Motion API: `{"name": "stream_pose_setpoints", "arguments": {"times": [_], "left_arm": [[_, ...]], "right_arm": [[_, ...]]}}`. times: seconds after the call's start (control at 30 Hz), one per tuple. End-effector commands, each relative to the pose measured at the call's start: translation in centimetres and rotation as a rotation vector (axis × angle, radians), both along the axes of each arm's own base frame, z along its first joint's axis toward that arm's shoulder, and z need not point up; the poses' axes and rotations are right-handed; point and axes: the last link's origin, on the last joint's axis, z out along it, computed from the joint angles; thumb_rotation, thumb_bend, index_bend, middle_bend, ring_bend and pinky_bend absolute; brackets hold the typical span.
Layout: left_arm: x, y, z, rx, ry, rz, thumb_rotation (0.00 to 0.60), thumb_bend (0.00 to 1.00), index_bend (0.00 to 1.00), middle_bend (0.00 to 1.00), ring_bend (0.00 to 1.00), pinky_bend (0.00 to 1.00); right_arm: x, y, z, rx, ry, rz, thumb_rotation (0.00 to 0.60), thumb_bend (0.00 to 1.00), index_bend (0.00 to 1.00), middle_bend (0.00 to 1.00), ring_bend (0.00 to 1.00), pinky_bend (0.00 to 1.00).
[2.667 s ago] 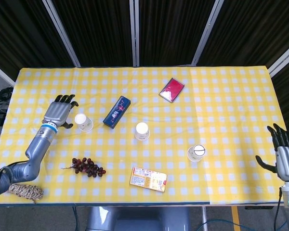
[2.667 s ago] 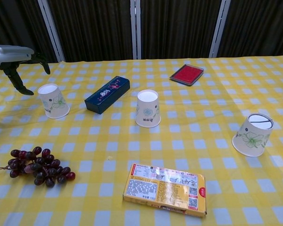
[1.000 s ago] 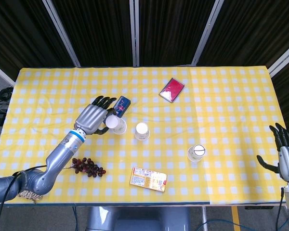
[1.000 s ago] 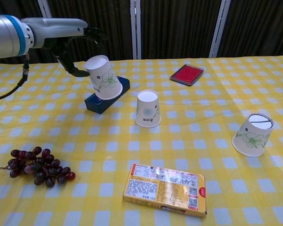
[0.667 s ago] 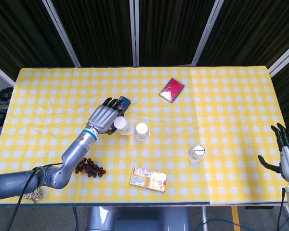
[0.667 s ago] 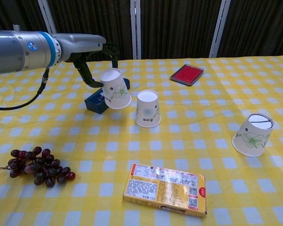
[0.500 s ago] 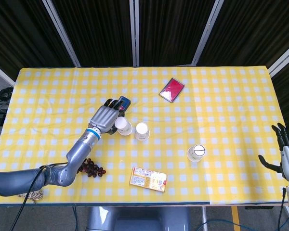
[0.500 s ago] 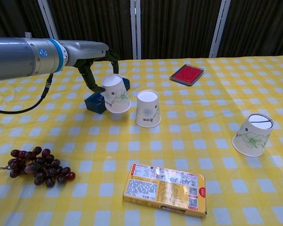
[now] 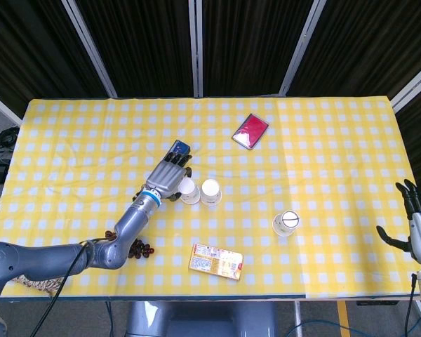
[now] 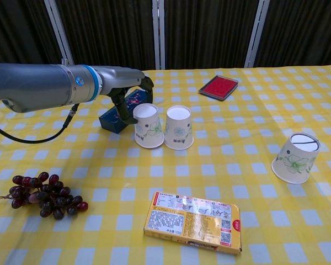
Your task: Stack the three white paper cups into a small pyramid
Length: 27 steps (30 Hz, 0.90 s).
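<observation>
Three white paper cups with a green flower print stand upside down on the yellow checked cloth. My left hand point(image 9: 168, 175) point(image 10: 127, 91) holds the left cup point(image 9: 189, 190) point(image 10: 149, 126) from its far left side. That cup rests on the cloth and touches the middle cup point(image 9: 210, 191) point(image 10: 179, 127). The third cup point(image 9: 286, 223) point(image 10: 295, 157) stands apart at the front right. My right hand point(image 9: 419, 230) hangs open off the table's right edge, seen only in the head view.
A blue box point(image 9: 181, 148) point(image 10: 117, 114) lies just behind my left hand. A red case point(image 9: 250, 131) point(image 10: 218, 87) sits at the back. Dark grapes point(image 9: 132, 247) point(image 10: 41, 193) lie front left, and a flat snack box point(image 9: 216, 261) point(image 10: 192, 222) at front centre.
My left hand carried the left cup rightward from the table's left side and lowered it. The cup now stands on the cloth against the middle cup. The right hand stayed put.
</observation>
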Motion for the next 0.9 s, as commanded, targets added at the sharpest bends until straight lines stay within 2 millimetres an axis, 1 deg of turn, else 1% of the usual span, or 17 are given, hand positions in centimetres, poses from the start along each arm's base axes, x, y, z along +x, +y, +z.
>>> {"name": "stream_pose_setpoints", "arguments": {"times": [0.03, 0.1, 0.17, 0.23, 0.33, 0.43, 0.5, 0.53, 0.57, 0.63, 0.67, 0.73, 0.77, 0.87, 0.9], "left_arm": [[0.0, -0.1, -0.2, 0.000, 0.005, -0.003, 0.600, 0.25, 0.21, 0.00, 0.00, 0.00], [-0.1, -0.1, -0.4, 0.001, 0.010, -0.004, 0.600, 0.20, 0.12, 0.00, 0.00, 0.00], [-0.2, -0.1, -0.4, 0.004, 0.013, -0.008, 0.600, 0.18, 0.05, 0.00, 0.00, 0.00], [-0.4, -0.3, -0.4, 0.007, 0.013, -0.009, 0.600, 0.18, 0.02, 0.00, 0.00, 0.00], [-0.7, -0.5, 0.2, 0.023, 0.000, -0.009, 0.600, 0.18, 0.00, 0.00, 0.00, 0.00], [-1.4, -1.1, 1.6, 0.058, -0.048, -0.004, 0.600, 0.18, 0.00, 0.00, 0.00, 0.00], [-2.3, -1.9, 3.3, 0.098, -0.088, -0.008, 0.600, 0.18, 0.00, 0.00, 0.00, 0.00], [-2.9, -2.4, 4.2, 0.120, -0.104, -0.011, 0.600, 0.18, 0.00, 0.00, 0.00, 0.00], [-3.9, -3.0, 5.5, 0.155, -0.126, -0.011, 0.600, 0.18, 0.00, 0.00, 0.00, 0.00], [-5.6, -4.2, 7.3, 0.210, -0.153, -0.005, 0.600, 0.18, 0.00, 0.00, 0.00, 0.00], [-6.9, -5.1, 8.3, 0.242, -0.162, -0.002, 0.600, 0.18, 0.00, 0.00, 0.00, 0.00], [-8.9, -6.5, 9.7, 0.283, -0.165, 0.010, 0.600, 0.18, 0.00, 0.00, 0.00, 0.00], [-10.3, -7.4, 10.7, 0.308, -0.161, 0.017, 0.600, 0.18, 0.00, 0.00, 0.00, 0.00], [-13.1, -9.4, 12.9, 0.373, -0.159, 0.036, 0.600, 0.18, 0.00, 0.00, 0.00, 0.00], [-13.8, -9.9, 13.5, 0.390, -0.159, 0.039, 0.600, 0.18, 0.00, 0.00, 0.00, 0.00]], "right_arm": [[0.0, 0.0, 0.0, 0.001, 0.000, -0.001, 0.600, 0.15, 0.02, 0.00, 0.00, 0.00], [0.0, 0.0, 0.0, 0.004, 0.001, -0.001, 0.600, 0.15, 0.02, 0.00, 0.00, 0.00], [0.0, 0.0, -0.1, 0.006, 0.002, -0.001, 0.600, 0.15, 0.02, 0.00, 0.00, 0.00], [0.0, 0.1, -0.1, 0.007, 0.003, -0.002, 0.600, 0.15, 0.02, 0.00, 0.00, 0.00], [0.0, 0.1, -0.1, 0.010, 0.007, -0.005, 0.600, 0.15, 0.02, 0.00, 0.00, 0.00], [-0.1, 0.0, -0.1, 0.007, 0.012, -0.009, 0.600, 0.15, 0.02, 0.00, 0.00, 0.00], [-0.2, 0.0, -0.1, 0.007, 0.018, -0.015, 0.600, 0.15, 0.01, 0.00, 0.00, 0.00], [-0.3, 0.0, -0.2, 0.007, 0.021, -0.018, 0.600, 0.15, 0.01, 0.00, 0.00, 0.00], [-0.3, 0.0, -0.3, 0.009, 0.026, -0.022, 0.600, 0.15, 0.01, 0.00, 0.00, 0.00], [-0.4, -0.1, -0.4, 0.012, 0.032, -0.026, 0.600, 0.15, 0.02, 0.00, 0.00, 0.00], [-0.3, -0.2, -0.5, 0.012, 0.037, -0.028, 0.600, 0.15, 0.03, 0.00, 0.00, 0.00], [-0.2, -0.3, -0.7, 0.012, 0.044, -0.028, 0.600, 0.15, 0.05, 0.00, 0.00, 0.00], [0.0, -0.4, -0.9, 0.013, 0.047, -0.027, 0.600, 0.15, 0.06, 0.00, 0.00, 0.00], [0.8, -0.7, -1.7, 0.030, 0.043, -0.016, 0.600, 0.15, 0.10, 0.00, 0.00, 0.00], [1.1, -0.8, -1.9, 0.037, 0.042, -0.012, 0.600, 0.15, 0.11, 0.00, 0.00, 0.00]]}}
